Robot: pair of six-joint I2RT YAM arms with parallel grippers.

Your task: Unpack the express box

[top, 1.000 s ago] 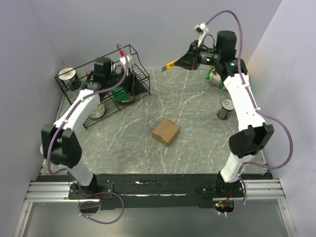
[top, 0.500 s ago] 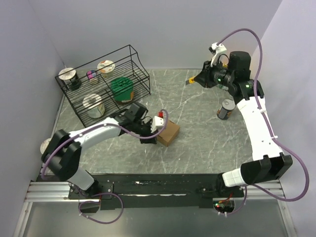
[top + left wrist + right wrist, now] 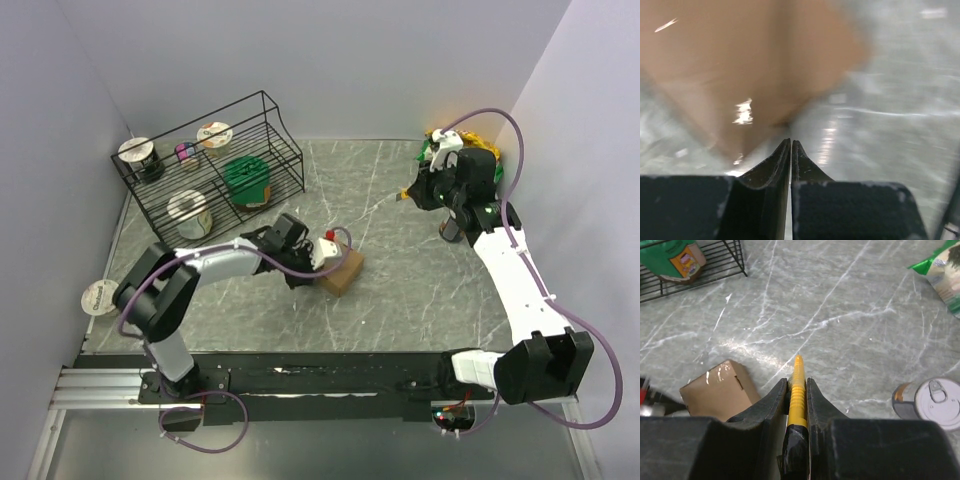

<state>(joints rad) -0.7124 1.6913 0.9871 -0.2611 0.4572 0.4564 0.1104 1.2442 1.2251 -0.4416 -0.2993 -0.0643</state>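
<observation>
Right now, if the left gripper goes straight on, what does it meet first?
The box, just beyond the left gripper's shut tips. The blur hides whether they touch.

Open bench (image 3: 400, 290) lies between the express box (image 3: 345, 268) and the can (image 3: 458, 222), and along the near edge. The wire rack (image 3: 215, 170) closes the far-left corner, the snack bag (image 3: 432, 148) and can the far right. The left arm (image 3: 215, 262) blocks the box's left side; the yellow cutter (image 3: 798, 367) juts from the jaws of the right gripper (image 3: 796, 381) over the far middle.
</observation>
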